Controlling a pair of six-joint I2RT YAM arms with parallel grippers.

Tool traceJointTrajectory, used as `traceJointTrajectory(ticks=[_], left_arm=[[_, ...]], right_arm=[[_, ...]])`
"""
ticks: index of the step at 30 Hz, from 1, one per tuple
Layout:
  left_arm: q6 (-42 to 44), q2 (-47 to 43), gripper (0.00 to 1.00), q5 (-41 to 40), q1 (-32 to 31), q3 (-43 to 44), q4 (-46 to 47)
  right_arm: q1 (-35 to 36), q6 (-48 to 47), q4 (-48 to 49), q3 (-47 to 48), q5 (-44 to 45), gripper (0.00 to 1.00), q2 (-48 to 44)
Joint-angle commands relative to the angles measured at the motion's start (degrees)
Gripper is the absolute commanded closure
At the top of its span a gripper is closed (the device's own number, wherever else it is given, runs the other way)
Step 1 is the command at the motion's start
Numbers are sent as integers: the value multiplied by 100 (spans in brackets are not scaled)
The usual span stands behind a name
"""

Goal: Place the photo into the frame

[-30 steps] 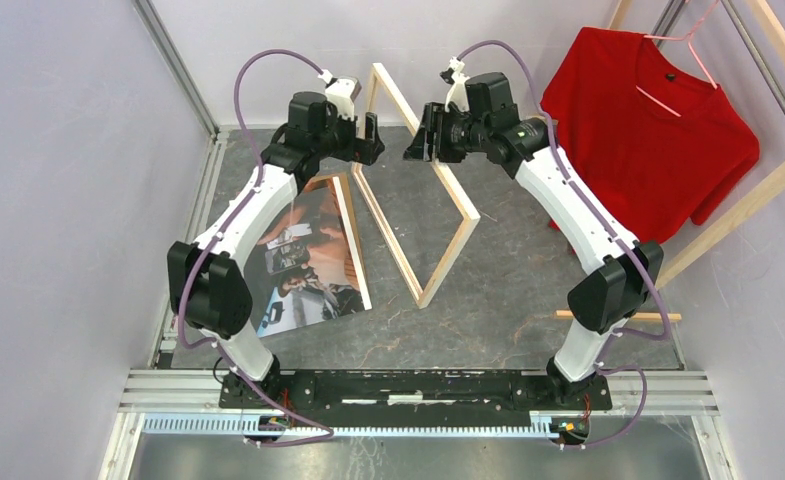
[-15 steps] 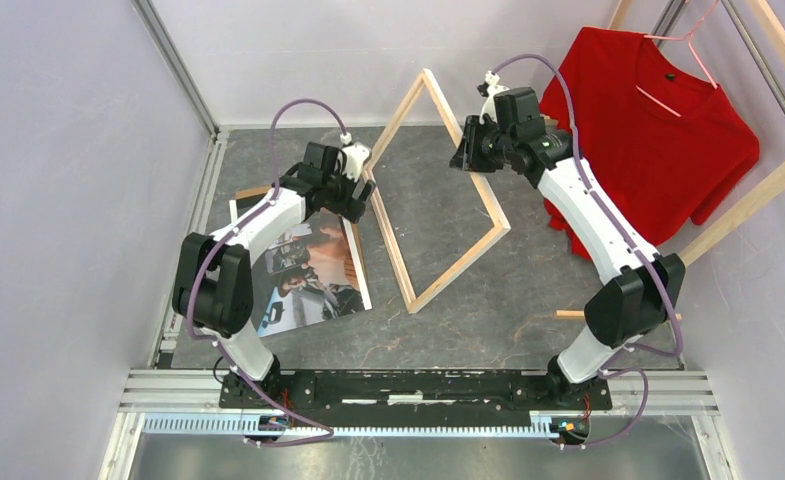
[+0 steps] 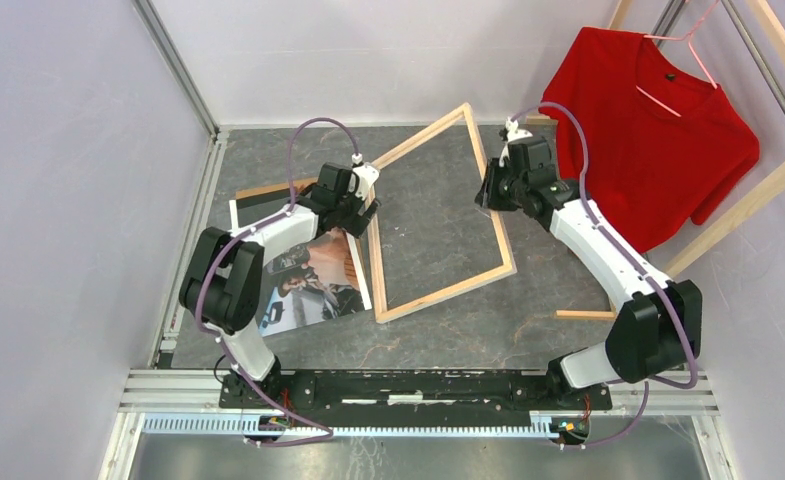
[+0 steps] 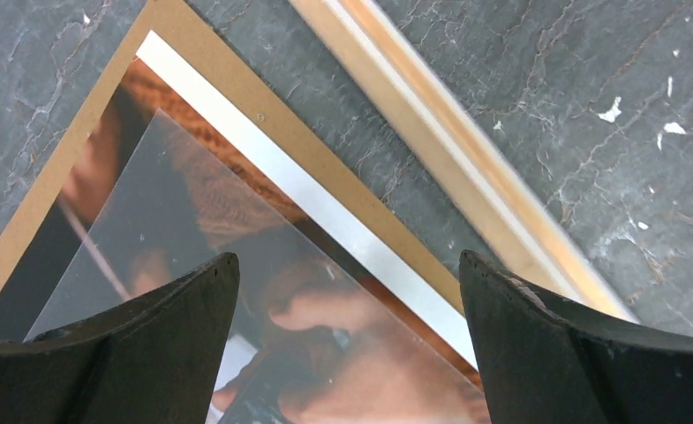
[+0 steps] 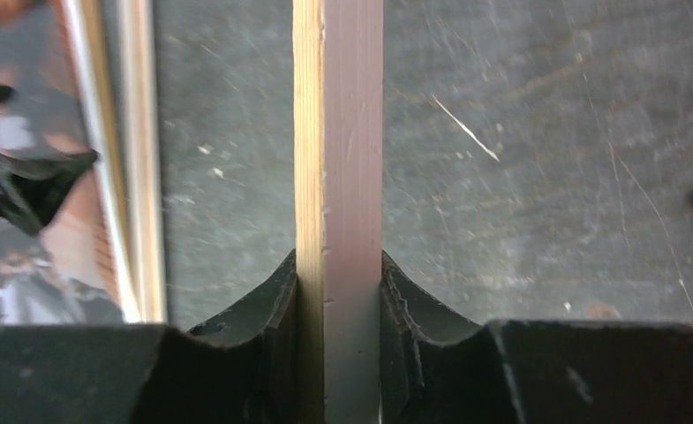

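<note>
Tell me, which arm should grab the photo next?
Left, I'd say. The left gripper hangs open right above the photo, while the right gripper is busy, clamped on a rail of the frame.

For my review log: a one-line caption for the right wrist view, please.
Right gripper clamped on one rail of the frame, over the dark tabletop.

Thin-railed rectangular picture frame (image 3: pixel 446 294), bare light-wood reverse up, sits at table centre, skewed with one corner toward 1 o'clock. Its 3 o'clock rail is pinched in the right gripper (image 5: pixel 338 283); I cannot tell whether that side is lifted. Large paper photo print (image 3: pixel 308 280), in dark and orange-red tones with a white border, lies face up at the frame's 9 o'clock, just beside its rail.
</note>
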Motion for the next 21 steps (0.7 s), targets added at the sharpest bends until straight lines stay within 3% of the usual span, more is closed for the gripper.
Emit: traceJointTrajectory(ticks=[1,8,21], left_arm=[[273,334,0,-421,-100,76,477],[400,621,1,-710,-169,185,427],[289,561,1,-560,-207,20,411]], right_arm=[[-11,-632,61,-760,645,85,-155],[-24,-558,731,-1801,1111,89,-292],[-41,-661,1550,-2236,1774,90,744]])
